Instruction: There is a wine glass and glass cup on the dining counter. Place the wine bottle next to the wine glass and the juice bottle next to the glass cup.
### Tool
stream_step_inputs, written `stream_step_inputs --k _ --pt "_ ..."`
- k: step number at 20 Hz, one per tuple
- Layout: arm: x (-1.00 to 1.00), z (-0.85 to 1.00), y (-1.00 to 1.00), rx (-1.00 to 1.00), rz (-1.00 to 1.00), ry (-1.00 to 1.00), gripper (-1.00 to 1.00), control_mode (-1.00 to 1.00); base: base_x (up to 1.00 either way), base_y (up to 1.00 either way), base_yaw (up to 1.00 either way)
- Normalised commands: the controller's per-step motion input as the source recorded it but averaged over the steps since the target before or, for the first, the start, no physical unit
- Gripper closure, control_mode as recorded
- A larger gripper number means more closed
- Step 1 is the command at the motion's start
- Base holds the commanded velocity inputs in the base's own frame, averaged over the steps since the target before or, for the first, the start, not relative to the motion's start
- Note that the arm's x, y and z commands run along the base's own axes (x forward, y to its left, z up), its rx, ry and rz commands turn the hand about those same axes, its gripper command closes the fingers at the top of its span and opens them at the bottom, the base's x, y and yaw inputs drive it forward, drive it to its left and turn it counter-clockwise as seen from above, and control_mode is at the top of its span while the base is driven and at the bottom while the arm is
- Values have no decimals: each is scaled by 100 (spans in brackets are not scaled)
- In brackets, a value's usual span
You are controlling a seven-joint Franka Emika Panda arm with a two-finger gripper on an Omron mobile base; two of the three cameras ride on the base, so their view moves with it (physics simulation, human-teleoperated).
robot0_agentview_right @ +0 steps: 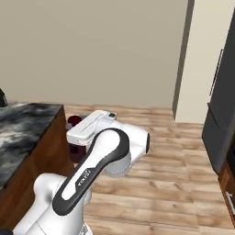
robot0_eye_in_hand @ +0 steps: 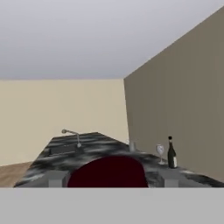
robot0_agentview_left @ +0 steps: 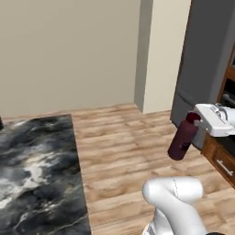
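While the juice bottle (robot0_agentview_left: 182,139) hangs tilted in the air above the wood floor (robot0_agentview_left: 124,147), the pincer (robot0_agentview_left: 198,120) is clenched on its neck just under the red cap.

Item 1, juice bottle: maroon, stubby, off to the side of the table (robot0_agentview_left: 36,170), well apart from it and not touching the floor. From the right base camera it peeks out dark red behind the white hand, just beside the table's brown side. From the hand camera its rounded maroon body (robot0_eye_in_hand: 107,173) sits between the two finger tips.

Item 2, table: black, grey and white marbled top on a brown base (robot0_agentview_right: 41,151). A sink and thin faucet (robot0_eye_in_hand: 74,136) are set in the top.

Item 3, wine bottle (robot0_eye_in_hand: 172,153): slim, dark, upright on the table near its wall-side edge.

Item 4, wine glass (robot0_eye_in_hand: 160,153): stemmed, upright on the table, just beside the wine bottle.

Item 5, cup (robot0_eye_in_hand: 132,145): clear tumbler on the table, beyond the wine glass, apart from it.
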Motion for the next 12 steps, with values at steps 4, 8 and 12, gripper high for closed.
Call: stream_step_inputs --k 4,8,12 --pt "0 0 0 0 0 0 100 100 100 -27 34" --pt "0 0 0 0 0 0 100 100 100 -58 29" --pt "0 0 0 0 0 0 100 100 100 -75 27"
